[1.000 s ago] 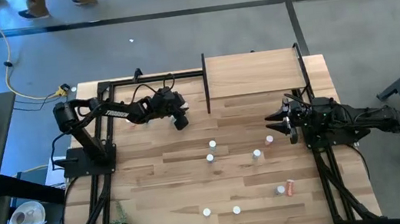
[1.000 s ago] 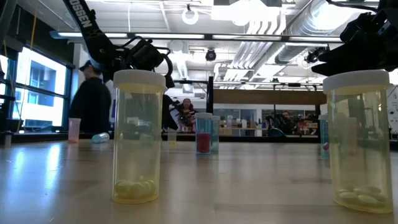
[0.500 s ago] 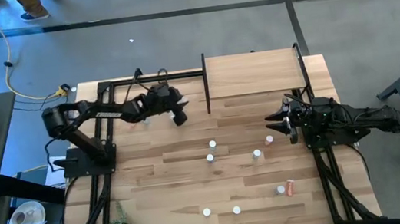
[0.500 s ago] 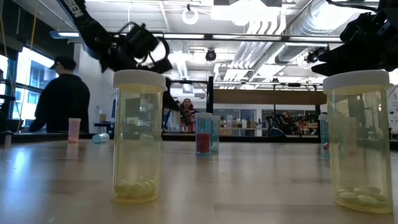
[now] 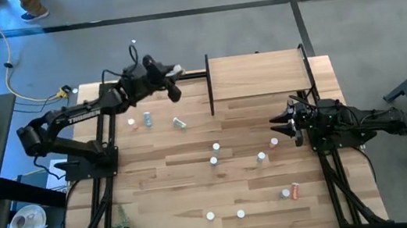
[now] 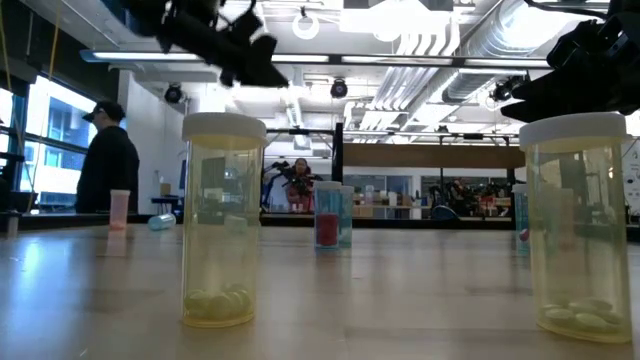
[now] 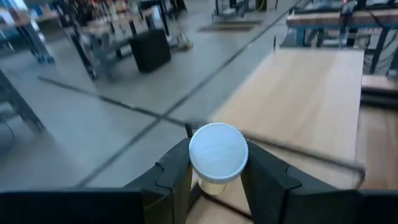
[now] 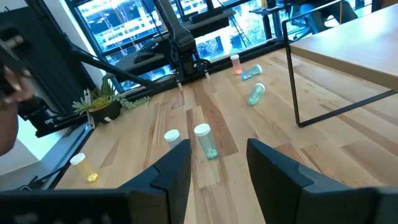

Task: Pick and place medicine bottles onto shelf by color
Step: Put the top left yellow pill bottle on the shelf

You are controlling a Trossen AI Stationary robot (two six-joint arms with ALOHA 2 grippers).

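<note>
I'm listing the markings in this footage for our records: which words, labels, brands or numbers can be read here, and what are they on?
White lettering runs along the left arm in the high view, too small to read.
The medicine bottles show no readable labels.
The bottle held in the left gripper shows only a plain white cap.
The shelf carries no text.

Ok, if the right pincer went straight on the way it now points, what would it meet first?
Probably none of the bottles: the right pincer points nearly level and would pass over them, toward the left arm's base. Depth is hard to judge.
</note>
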